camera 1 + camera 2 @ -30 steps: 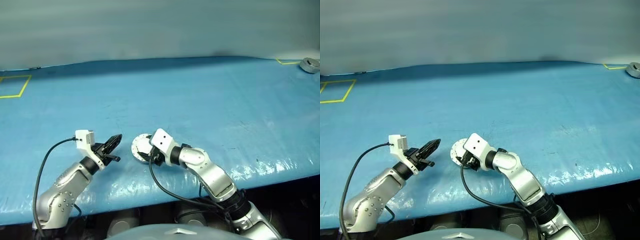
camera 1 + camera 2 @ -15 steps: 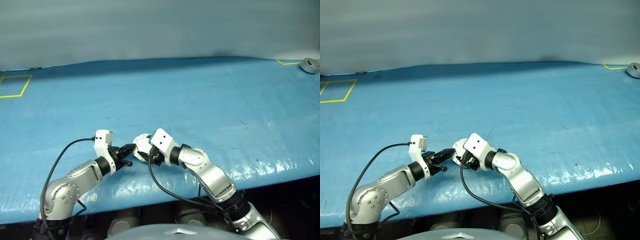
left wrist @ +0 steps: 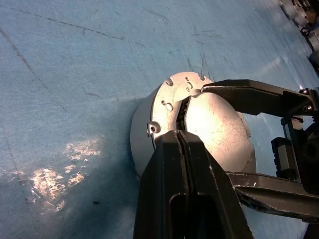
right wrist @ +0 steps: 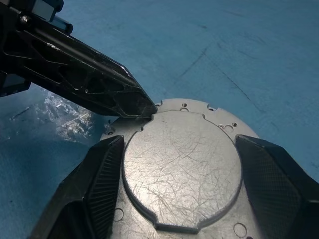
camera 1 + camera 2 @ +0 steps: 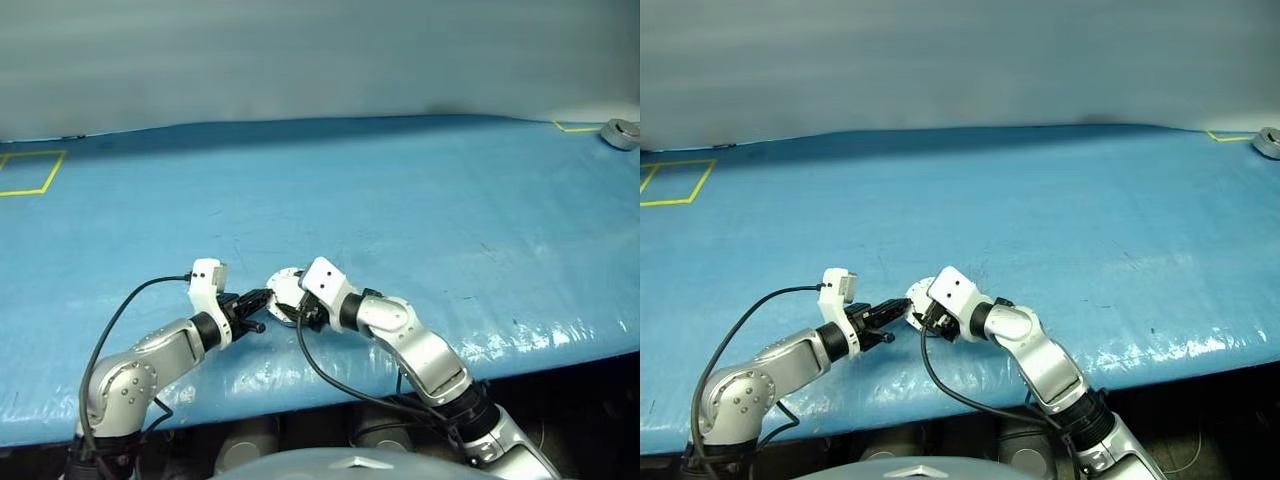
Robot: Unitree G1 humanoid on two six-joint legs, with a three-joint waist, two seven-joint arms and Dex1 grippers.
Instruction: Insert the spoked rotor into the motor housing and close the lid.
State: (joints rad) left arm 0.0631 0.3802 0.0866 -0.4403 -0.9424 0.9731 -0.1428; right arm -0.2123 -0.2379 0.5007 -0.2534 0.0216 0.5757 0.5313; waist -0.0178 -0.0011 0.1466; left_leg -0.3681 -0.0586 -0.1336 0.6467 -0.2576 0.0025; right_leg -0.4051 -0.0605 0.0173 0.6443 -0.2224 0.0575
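Silver round metal motor housing (image 4: 182, 169) sat between the right gripper's (image 4: 177, 184) wide-spread black fingers (image 4: 102, 172); the closed, empty left gripper (image 3: 182, 137) touched its left rim

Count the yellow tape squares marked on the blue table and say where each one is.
2: one yellow tape square at the table's far left edge, another at the far right corner, cut off by the frame. Others may lie outside view.

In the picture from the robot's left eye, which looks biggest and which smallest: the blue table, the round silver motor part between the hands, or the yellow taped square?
1. The blue table, by far.
2. The yellow taped square, partly cut off by the picture's edge.
3. The motor housing, partly hidden by the right hand.

The square lies farther off, so its lead over the housing is real.
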